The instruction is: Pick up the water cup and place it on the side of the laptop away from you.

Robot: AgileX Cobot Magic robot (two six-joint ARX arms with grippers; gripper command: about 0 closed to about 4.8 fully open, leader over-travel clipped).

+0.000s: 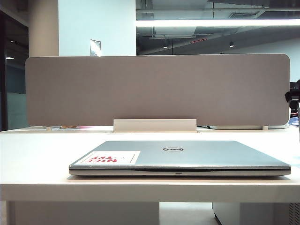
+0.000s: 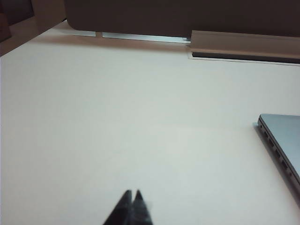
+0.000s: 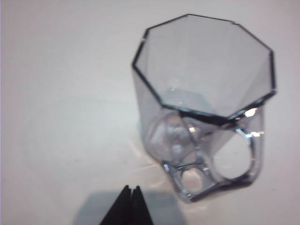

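The water cup (image 3: 201, 103), a clear faceted glass mug with a side handle, stands upright on the white table in the right wrist view. My right gripper (image 3: 131, 189) is shut and empty, its tips close to the cup's base and apart from it. The closed silver laptop (image 1: 180, 157) lies flat in the middle of the exterior view, sticker on its lid; the cup and both grippers are out of sight there. In the left wrist view my left gripper (image 2: 132, 192) is shut with nothing in it over bare table, with the laptop's side edge (image 2: 281, 145) well off from it.
A grey partition panel (image 1: 157, 89) stands along the far edge of the white table (image 1: 37, 154), with a white cable tray (image 1: 154, 125) at its foot behind the laptop. The table's front edge runs just below the laptop.
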